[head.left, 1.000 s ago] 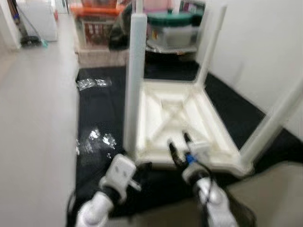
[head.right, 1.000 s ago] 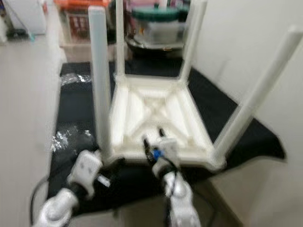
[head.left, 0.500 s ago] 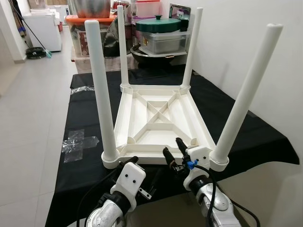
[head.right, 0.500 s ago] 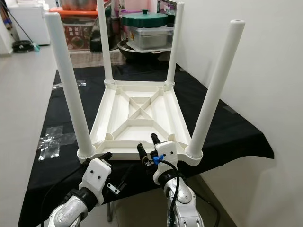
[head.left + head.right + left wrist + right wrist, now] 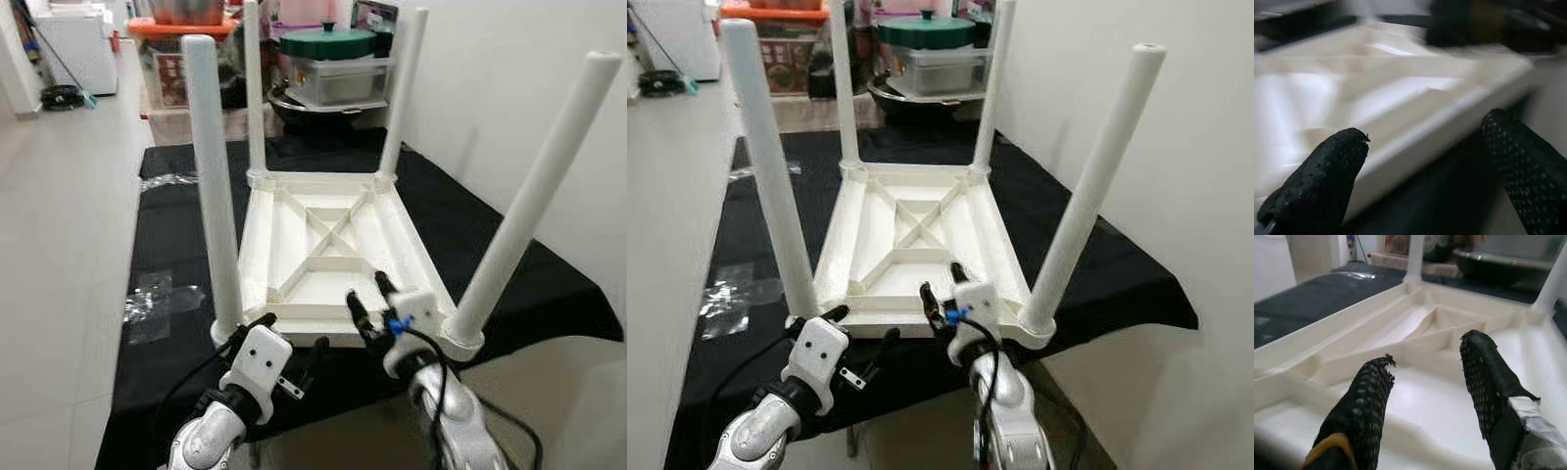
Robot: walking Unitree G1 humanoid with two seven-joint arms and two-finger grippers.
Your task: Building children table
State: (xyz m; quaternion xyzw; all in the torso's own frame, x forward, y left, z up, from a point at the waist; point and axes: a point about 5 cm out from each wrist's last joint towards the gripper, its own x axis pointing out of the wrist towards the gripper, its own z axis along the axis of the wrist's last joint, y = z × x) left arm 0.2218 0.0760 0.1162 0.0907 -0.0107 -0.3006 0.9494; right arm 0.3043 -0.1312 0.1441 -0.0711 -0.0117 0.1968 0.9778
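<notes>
The white plastic children's table (image 5: 333, 245) lay upside down on the black-covered surface (image 5: 176, 245), its four legs (image 5: 214, 186) standing straight up and its long axis running away from the robot. Its near short rim sat directly ahead of both arms. The right end effector (image 5: 369, 303) was the nearer one: its fingers were spread and reached over that rim above the ribbed underside, gripping nothing. The left end effector (image 5: 291, 339) hung just short of the rim and a little above it, beside the near left leg, its fingers likewise parted and empty. Any grasp on the near rim would likely fall first to the right arm, moving forward and down.
</notes>
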